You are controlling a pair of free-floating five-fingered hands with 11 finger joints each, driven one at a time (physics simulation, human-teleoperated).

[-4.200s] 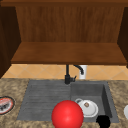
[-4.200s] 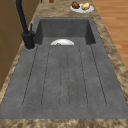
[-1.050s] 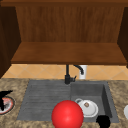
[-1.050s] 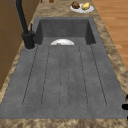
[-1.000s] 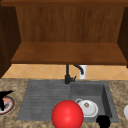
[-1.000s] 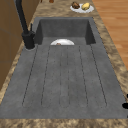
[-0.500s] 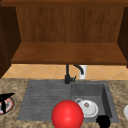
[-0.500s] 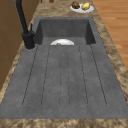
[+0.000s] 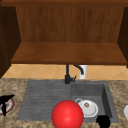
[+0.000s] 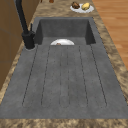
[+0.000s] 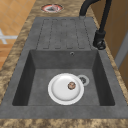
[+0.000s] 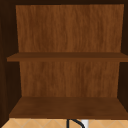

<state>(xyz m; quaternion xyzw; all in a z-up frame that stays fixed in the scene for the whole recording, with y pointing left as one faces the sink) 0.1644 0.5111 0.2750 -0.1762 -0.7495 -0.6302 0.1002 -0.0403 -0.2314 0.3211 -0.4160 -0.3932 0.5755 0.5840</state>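
One hand had moved: the left hand [image 9: 6,100] had reached the red-rimmed plate [image 9: 11,105] beside the drainboard [image 9: 45,97]; its grip could not be determined.

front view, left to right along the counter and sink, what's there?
Left hand over a red-rimmed plate → red ball → white plate in the sink basin → right hand → white dish at the right edge.
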